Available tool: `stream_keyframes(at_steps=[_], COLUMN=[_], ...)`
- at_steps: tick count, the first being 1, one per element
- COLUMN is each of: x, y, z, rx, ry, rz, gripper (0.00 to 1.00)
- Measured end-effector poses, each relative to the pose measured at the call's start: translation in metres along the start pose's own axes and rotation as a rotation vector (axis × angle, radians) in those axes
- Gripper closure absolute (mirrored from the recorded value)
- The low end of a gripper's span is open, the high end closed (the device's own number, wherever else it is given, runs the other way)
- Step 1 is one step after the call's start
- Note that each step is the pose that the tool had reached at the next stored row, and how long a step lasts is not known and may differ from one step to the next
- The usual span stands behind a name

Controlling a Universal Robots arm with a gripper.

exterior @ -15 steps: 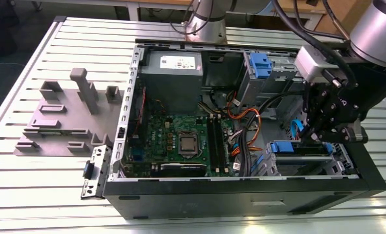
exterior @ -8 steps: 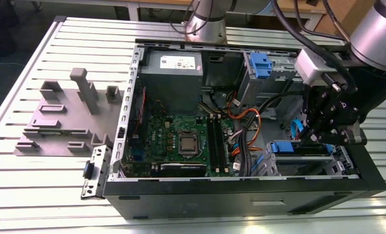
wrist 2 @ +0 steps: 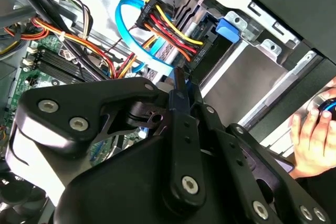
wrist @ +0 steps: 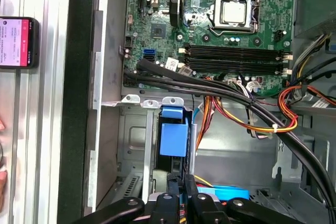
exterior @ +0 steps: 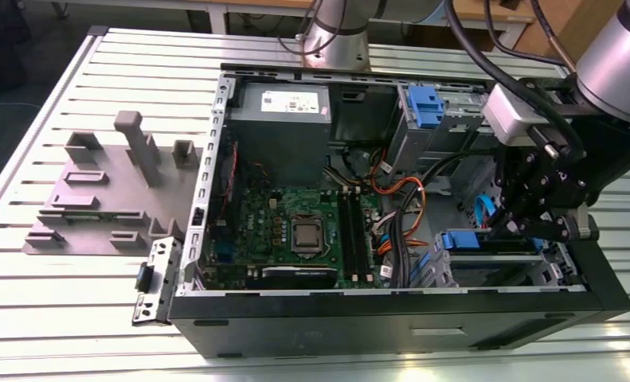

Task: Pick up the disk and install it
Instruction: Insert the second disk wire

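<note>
The disk (exterior: 472,239) stands on edge in the drive cage at the front corner of the open computer case, on the exterior view's right, and its blue carrier (wrist: 173,139) shows between the cage's metal rails. My gripper (exterior: 511,229) reaches down into the case right beside it. In the first wrist view the two fingers (wrist: 172,186) sit close together on the carrier's thin edge. The second wrist view shows the gripper (wrist 2: 179,88) shut, with a dark strip between its tips. The disk's label is hidden.
Orange, yellow and black cable bundles (wrist: 252,116) and a blue data cable (wrist 2: 128,35) run close to the cage. Another blue bracket (exterior: 425,107) sits in the upper bay. A grey fixture (exterior: 102,191) lies on the table. A hand (wrist 2: 311,140) and a phone (wrist: 18,42) are outside the case.
</note>
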State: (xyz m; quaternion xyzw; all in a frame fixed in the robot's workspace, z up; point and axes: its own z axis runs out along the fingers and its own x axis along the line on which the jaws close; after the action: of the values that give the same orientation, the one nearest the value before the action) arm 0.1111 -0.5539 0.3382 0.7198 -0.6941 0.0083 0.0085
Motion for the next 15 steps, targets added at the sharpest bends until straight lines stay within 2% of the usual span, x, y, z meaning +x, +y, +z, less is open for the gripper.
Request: stream_keyframes(at_steps=[15], x=[0.0011], y=[-0.0006], z=[0.0014], rx=[-0.0001], ry=[-0.0016], rz=[0.006], gripper=[0.84])
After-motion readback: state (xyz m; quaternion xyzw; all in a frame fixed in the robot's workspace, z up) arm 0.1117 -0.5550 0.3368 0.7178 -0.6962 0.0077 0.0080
